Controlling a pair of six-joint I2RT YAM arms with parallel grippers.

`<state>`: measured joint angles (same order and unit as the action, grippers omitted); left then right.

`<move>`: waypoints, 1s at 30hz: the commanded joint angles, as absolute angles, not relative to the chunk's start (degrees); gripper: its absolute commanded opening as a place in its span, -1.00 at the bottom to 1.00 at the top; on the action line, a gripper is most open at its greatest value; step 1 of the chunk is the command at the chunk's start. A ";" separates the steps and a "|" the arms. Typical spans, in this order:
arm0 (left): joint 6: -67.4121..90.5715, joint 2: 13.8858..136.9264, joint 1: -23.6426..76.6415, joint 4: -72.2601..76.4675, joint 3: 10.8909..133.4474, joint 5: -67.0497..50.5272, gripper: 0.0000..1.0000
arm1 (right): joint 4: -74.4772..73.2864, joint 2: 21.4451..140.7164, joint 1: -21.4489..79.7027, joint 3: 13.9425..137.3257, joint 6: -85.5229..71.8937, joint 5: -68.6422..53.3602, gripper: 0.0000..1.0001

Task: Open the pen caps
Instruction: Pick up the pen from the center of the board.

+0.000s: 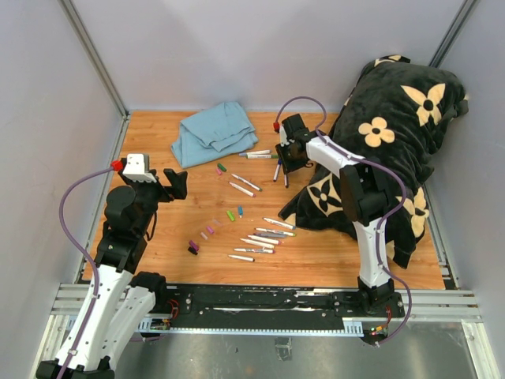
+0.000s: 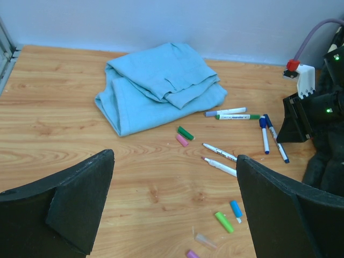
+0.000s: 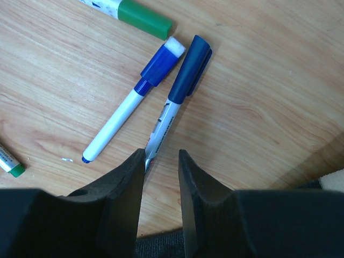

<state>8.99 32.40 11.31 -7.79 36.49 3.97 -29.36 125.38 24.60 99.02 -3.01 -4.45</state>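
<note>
Two blue-capped pens lie side by side under my right gripper [image 3: 161, 156]: a dark blue pen cap [image 3: 189, 70] with a clip, and a brighter blue pen cap [image 3: 158, 67]. The dark pen's tail reaches my left fingertip [image 3: 137, 161]; bare wood shows between the narrowly parted jaws. A green-capped marker [image 3: 145, 19] lies beyond. Loose pen caps rest mid-table: green [image 2: 185, 133], pink [image 2: 182, 140], light green [image 2: 224, 221], blue [image 2: 236, 208]. My left gripper [image 2: 174, 204] hangs wide open above the table's left side [image 1: 177, 185], holding nothing.
A folded blue cloth [image 1: 213, 133] lies at the back. A black flowered blanket [image 1: 394, 134] fills the right side, close behind my right arm. Several uncapped white markers [image 1: 264, 237] lie near the front centre. Walls enclose the table.
</note>
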 commanded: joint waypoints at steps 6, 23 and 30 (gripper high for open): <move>8.06 32.30 10.99 -6.05 36.13 4.12 0.99 | -29.10 126.63 23.99 98.63 -2.83 -3.86 -0.35; 8.00 32.08 10.99 -6.01 36.15 4.13 0.99 | -29.11 126.53 24.34 98.53 -1.64 -3.01 -0.29; 8.00 32.08 10.98 -6.01 36.21 4.13 0.99 | -29.09 126.69 24.95 98.70 -1.14 -2.78 -0.24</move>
<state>8.99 32.40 11.31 -7.81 36.47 3.97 -29.36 125.49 24.58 98.98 -2.28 -4.32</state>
